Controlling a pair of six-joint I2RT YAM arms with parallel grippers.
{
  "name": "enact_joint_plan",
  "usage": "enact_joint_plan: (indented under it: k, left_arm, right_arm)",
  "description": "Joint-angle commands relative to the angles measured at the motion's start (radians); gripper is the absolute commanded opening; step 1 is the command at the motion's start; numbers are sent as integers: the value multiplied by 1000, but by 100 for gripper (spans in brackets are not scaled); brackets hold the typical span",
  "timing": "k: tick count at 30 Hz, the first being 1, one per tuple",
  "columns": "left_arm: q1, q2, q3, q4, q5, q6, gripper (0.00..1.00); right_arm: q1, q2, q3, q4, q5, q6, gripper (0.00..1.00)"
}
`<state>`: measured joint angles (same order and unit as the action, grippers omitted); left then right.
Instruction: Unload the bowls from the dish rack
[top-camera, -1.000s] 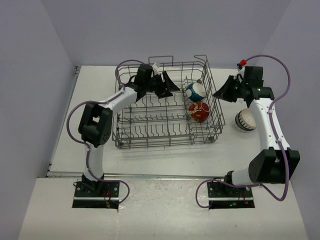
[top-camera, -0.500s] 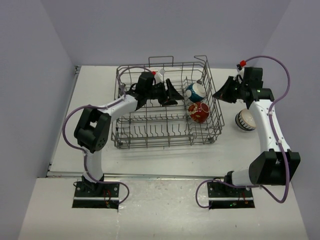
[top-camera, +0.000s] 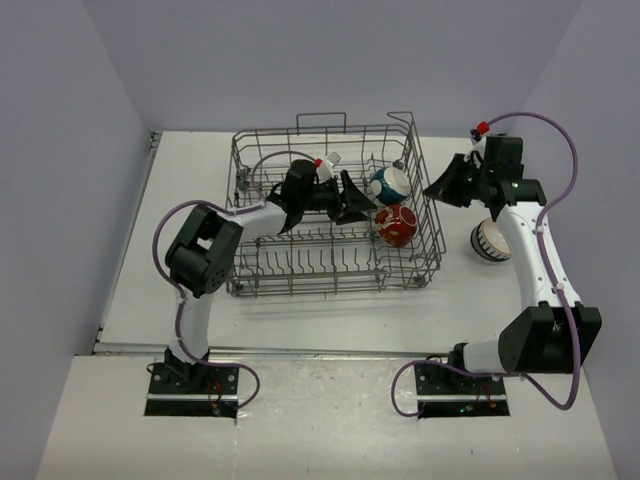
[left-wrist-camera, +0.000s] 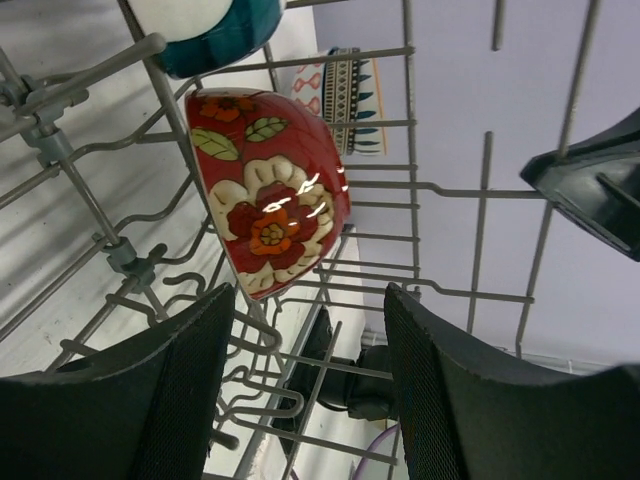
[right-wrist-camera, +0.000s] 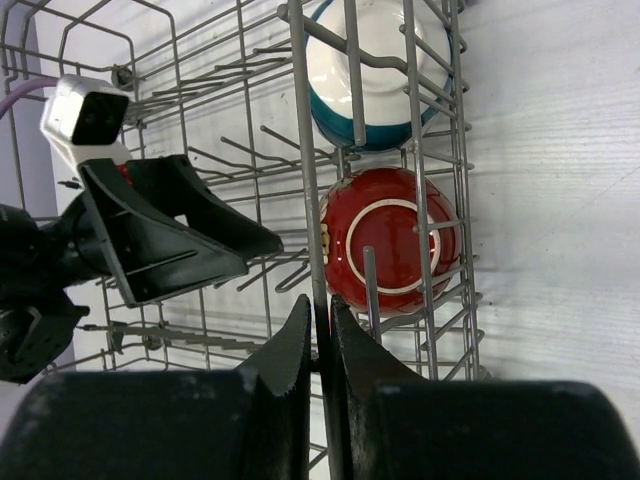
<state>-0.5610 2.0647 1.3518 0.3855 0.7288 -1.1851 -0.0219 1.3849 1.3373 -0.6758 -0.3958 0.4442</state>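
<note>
Left arm reaches well into the dish rack (top-camera: 320, 282) from its left side. Left end effector (left-wrist-camera: 310, 300) is inside the basket, pointing right along the rack's length. Fingers are spread roughly halfway, with nothing between them but rack wire and air.

Right end of the rack, against the right wall: two bowls stand on edge among the tines. Red patterned bowl (left-wrist-camera: 270, 205) is on the near side, teal-white bowl (top-camera: 390, 182) just beyond it, the two close together or touching. In the left wrist view the red bowl sits straight ahead of the open fingers and slightly left of their centre line, near but not yet between them. Its foot ring shows in the right wrist view, so I judge the rim faces away from that wall, back toward the left arm.

Right end effector (right-wrist-camera: 320, 305) is at the outside of the rack's right wall, level with the two bowls, fingers pressed together. An upright rack wire lines up with their seam. I cannot tell whether it is pinched or merely passes underneath.

Striped bowl (top-camera: 490, 240) sits out on the tabletop (top-camera: 560, 200), right of the rack beside the right arm.

Judgement: the left arm is the one placed to take the red bowl. The move needs a short advance rightward, with the fingers straddling the bowl's wall across its thin edge and clearing the tines.
</note>
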Motion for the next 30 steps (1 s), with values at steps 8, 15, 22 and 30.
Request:
enact_joint_plan:
  k: [8, 15, 22, 30]
  left_arm:
    - [-34, 38, 36, 15, -29, 61, 63]
    - [-40, 69, 55, 30, -29, 53, 63]
    - [-46, 109, 72, 101, -22, 6, 63]
    - [-53, 147, 122, 199, -6, -71, 62]
  right_arm:
    - [45, 6, -56, -107, -54, 11, 0]
    - [45, 3, -66, -105, -54, 8, 0]
    - [46, 6, -52, -110, -58, 10, 0]
    - [48, 11, -56, -110, -60, 5, 0]
